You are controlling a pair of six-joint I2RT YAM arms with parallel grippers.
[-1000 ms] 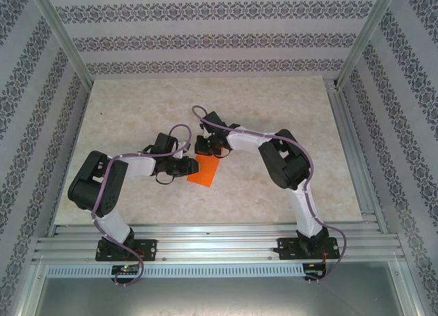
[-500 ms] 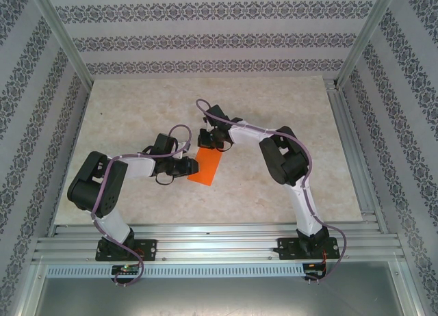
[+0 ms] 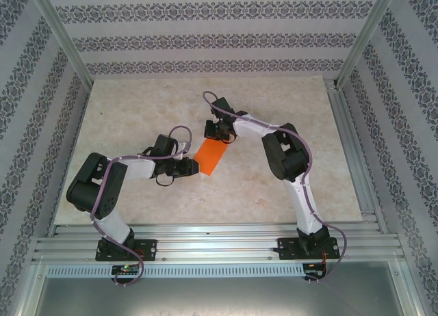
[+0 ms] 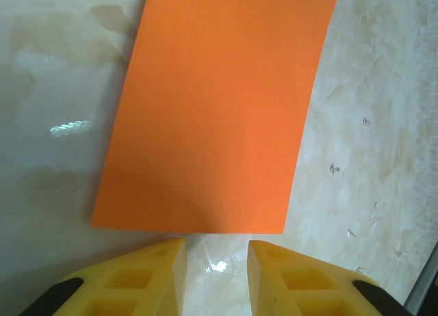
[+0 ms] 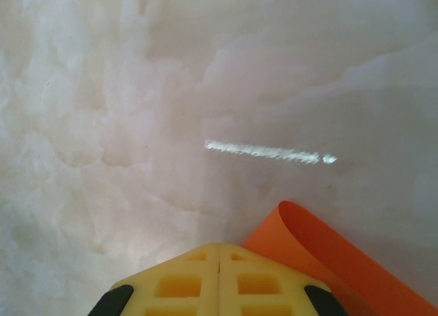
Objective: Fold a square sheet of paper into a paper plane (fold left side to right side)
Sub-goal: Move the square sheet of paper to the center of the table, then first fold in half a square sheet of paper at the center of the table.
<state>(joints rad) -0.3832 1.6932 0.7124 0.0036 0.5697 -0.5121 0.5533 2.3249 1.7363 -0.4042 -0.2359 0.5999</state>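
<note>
the left claw (image 3: 194, 167) sits low on the table (image 3: 137, 111), nearest the bases. its yellow fingers (image 4: 154, 278) are parted, with bare table in the gap and nothing between them. just past its tips lies the paper (image 3: 210, 157), plain bright orange and folded to a narrow rectangle rather than a dart. it lies near the middle of the table. its near short edge stops just short of the left fingertips, apart from them. the long axis runs away from that claw, from near-left to far-right in the top view, so the far short end points up and to the right. at that far end the right claw (image 3: 217, 137) is down on it, with its fingers (image 5: 178, 282) pressed tight together. in the right wrist view a rounded, lifted curl of the paper comes out from beside and under one finger. whether the sheet is nipped or only pressed down i cannot tell.
</note>
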